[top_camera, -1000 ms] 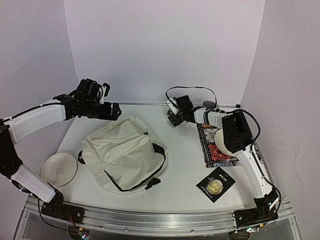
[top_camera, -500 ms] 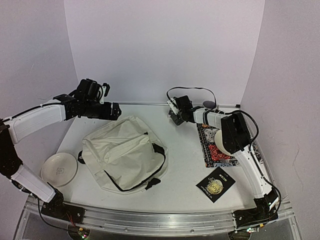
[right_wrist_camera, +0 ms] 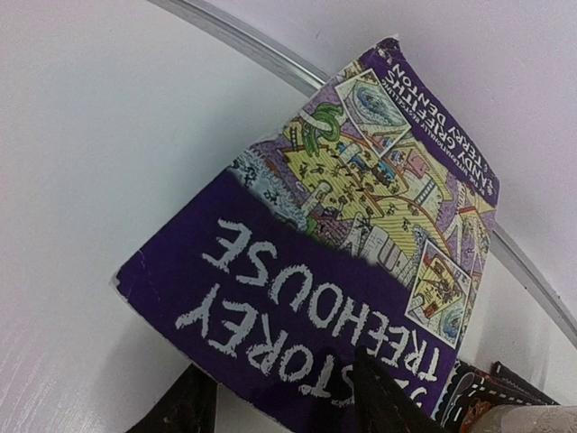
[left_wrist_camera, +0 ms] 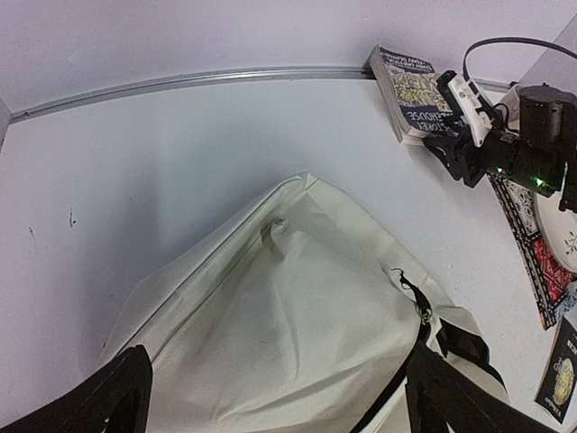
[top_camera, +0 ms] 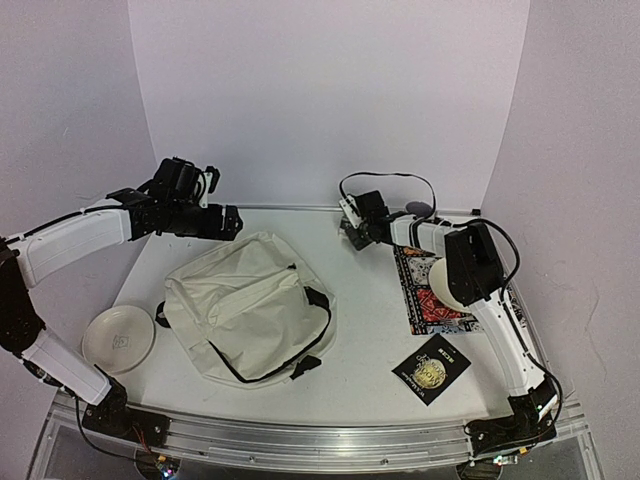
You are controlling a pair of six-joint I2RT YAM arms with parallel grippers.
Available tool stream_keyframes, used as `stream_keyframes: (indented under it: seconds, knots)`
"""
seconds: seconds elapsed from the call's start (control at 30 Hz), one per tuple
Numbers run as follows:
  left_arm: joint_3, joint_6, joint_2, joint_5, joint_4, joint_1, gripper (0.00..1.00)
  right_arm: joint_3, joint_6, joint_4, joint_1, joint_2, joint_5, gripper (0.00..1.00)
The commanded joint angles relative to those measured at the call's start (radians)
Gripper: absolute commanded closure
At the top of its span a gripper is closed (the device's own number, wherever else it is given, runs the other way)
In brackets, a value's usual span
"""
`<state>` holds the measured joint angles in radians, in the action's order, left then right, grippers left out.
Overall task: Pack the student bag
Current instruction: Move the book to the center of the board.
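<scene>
Cream fabric bag (top_camera: pixel 250 305) lying flat on the left-centre of the table (top_camera: pixel 370 335). The left hand (top_camera: pixel 228 222) hovers over the bag's far edge, fingers wide apart, holding nothing. The right hand (top_camera: pixel 352 230) is at the table's far edge, its fingers (right_wrist_camera: pixel 377 392) either side of a purple book (right_wrist_camera: pixel 315 262); whether they clamp it cannot be told. A white plate (top_camera: pixel 118 338) lies just left of the bag.

The student bag (top_camera: pixel 245 305) lies on the table (top_camera: pixel 370 335), a plate (top_camera: pixel 118 338) to its near left. A book (left_wrist_camera: pixel 410 90) lies behind, to its right.
</scene>
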<state>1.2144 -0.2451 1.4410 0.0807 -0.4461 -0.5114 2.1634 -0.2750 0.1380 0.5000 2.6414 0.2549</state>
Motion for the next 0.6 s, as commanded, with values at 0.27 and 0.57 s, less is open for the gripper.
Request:
stream_keyframes:
  seconds: [0.27,0.57]
  knots:
    - [0.0,-0.017,0.003,0.001,0.002,0.005,0.01,-0.005,-0.109,0.122,-0.022,-0.085,0.158,0.37]
    - [0.004,-0.016,0.013,0.004,0.003,0.005,0.01,-0.052,-0.272,0.248,-0.021,-0.084,0.183,0.39]
